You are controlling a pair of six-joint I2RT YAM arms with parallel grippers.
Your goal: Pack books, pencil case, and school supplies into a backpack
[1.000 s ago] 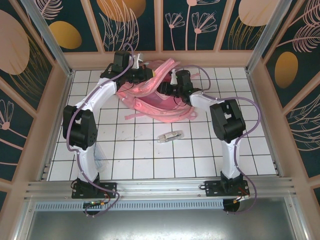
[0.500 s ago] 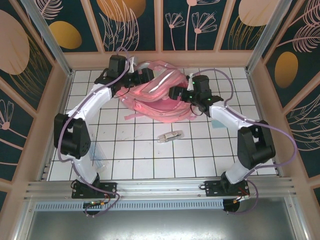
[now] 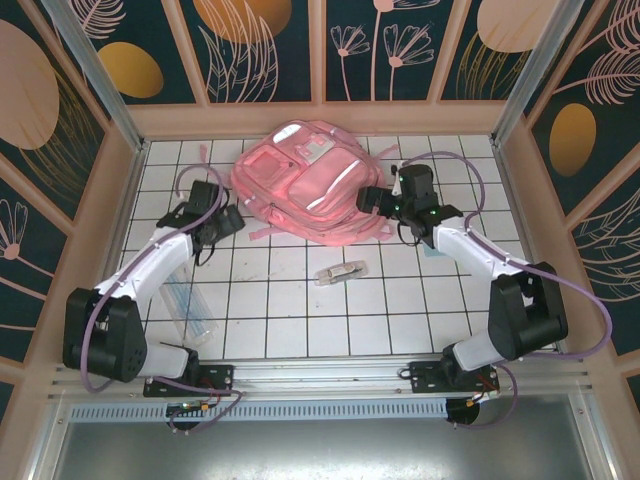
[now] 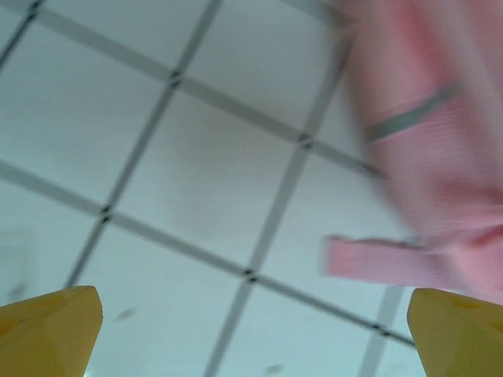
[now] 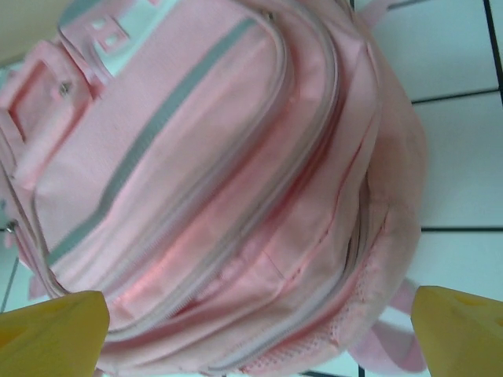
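A pink backpack (image 3: 305, 185) lies front-up at the far middle of the tiled bench (image 3: 280, 320), unzipped, its flap lying loosely shut. Flanking it, the left fingers (image 3: 230, 222) and right fingers (image 3: 367, 200) are spread wide and empty, the left ones moving away after lifting its flap. A clear box (image 3: 340, 272) waits nearer, unpacked.

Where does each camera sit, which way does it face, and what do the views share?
Top external: above and behind the arm bases, looking down on the tiled table; both arms show, left gripper and right gripper flanking the backpack.
Left wrist: on the left arm, facing tiles and the backpack's side; yellow fingertips at the bottom corners.
Right wrist: on the right arm, facing the backpack's front pockets; yellow fingertips at the bottom corners.
Shared: the backpack, in all three.
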